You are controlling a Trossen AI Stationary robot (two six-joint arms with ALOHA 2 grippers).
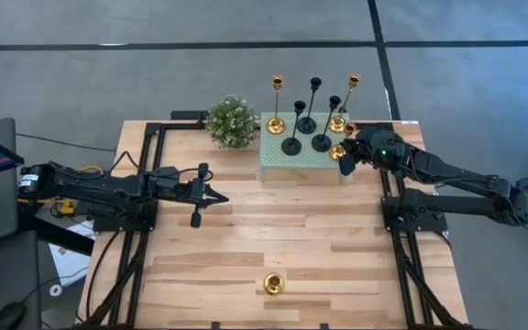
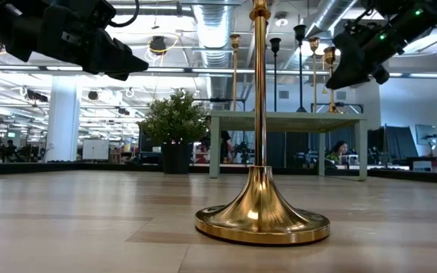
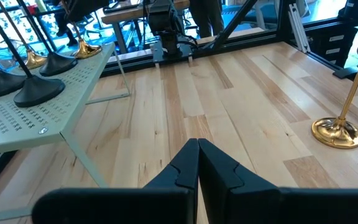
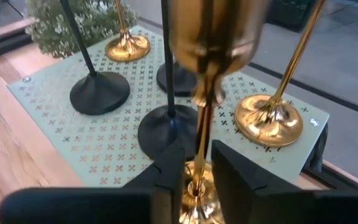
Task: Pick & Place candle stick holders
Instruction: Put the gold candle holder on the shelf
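The right end effector (image 4: pixel 194 180) stands at the mint green stand's (image 1: pixel 278 163) right front corner, its fingers slightly parted around the thin stem of a short gold holder (image 4: pixel 211 43) that stands upright on the stand — whether it bears on the stem I cannot tell. The holder's long axis runs vertical, straight up between the fingers, so the right arm is plainly the nearer. The left end effector (image 1: pixel 211 196) waits fully closed and empty over the tabletop (image 1: pixel 337 266), well left of the stand — one gold holder (image 1: pixel 274 283) stands alone far in front of it.
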